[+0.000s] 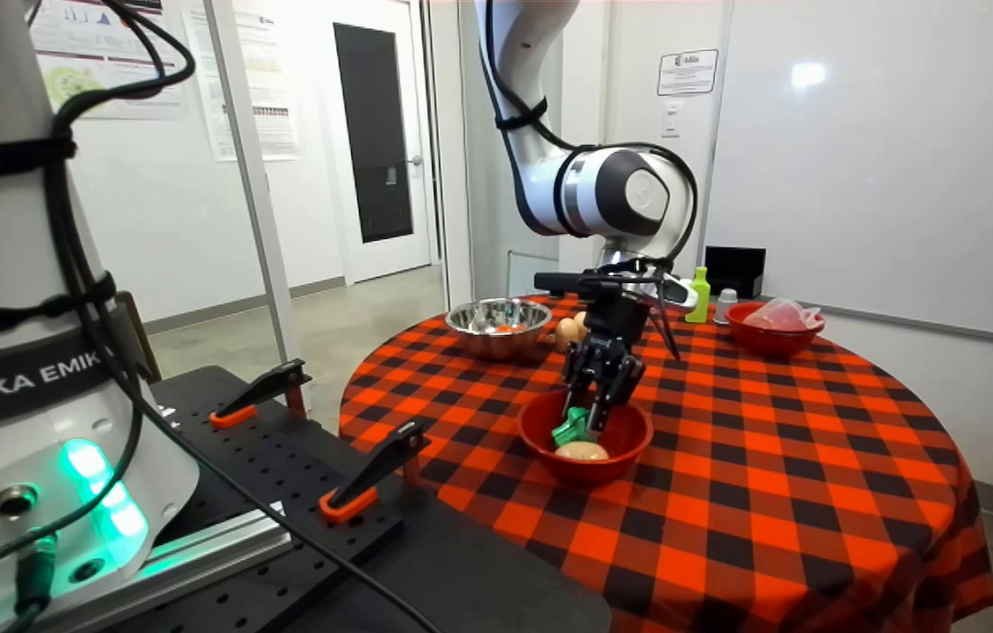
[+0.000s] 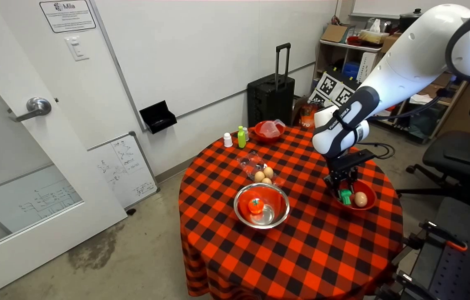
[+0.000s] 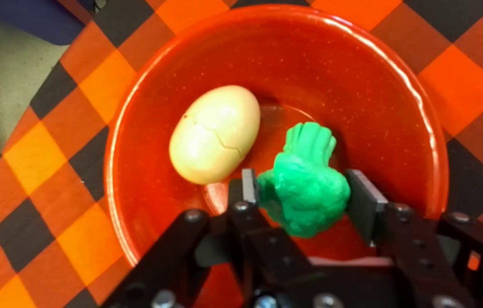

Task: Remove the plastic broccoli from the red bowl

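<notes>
Bright green inside red: with the plastic broccoli [image 3: 309, 192] down in the red bowl [image 3: 284, 38] on the tabletop [image 1: 769, 492], just beside 1 egg [image 3: 215, 134]. Held, by the look of it, between narrowed jaws, with 2 pads [image 3: 360, 207] against opposite sides of the crown. Probably gripped there for breadth, leaving the stem free, with 1 pad slotted between crown and egg, perhaps to avoid catching both. Apparently placed for a straight lift over the rim.

Green broccoli [image 3: 309, 192], red bowl [image 3: 301, 55].
</notes>
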